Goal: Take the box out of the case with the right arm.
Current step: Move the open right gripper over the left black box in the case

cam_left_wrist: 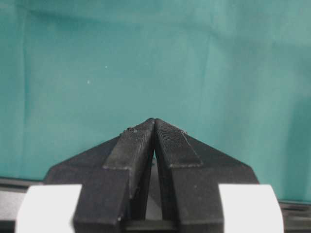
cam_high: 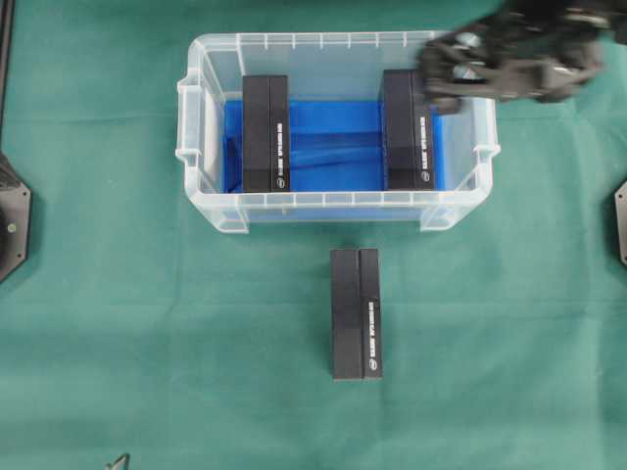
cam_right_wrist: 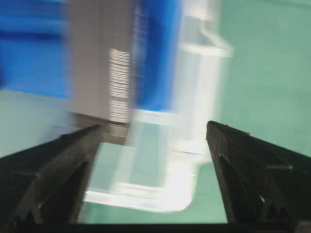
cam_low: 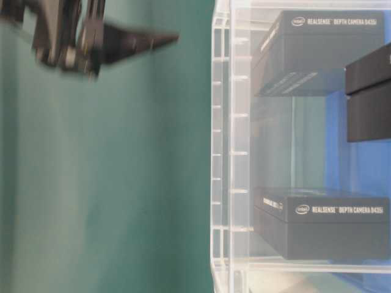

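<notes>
While its fingers (cam_right_wrist: 58, 165) gape empty, the right arm (cam_high: 509, 59) hovers over the case (cam_high: 211, 206).

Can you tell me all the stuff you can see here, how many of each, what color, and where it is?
case: one, clear plastic with a blue bottom, at the top middle of the green cloth.
boxes in the case: two, black, one by the left wall, one by the right wall.
box outside the case: one, black, on the cloth just in front of the case.
green cloth: one, covers the whole table.
right claw: one, black, open, above the case's right end near the right box, holding nothing.
left claw: one, black with white parts, shut, over bare cloth.
</notes>
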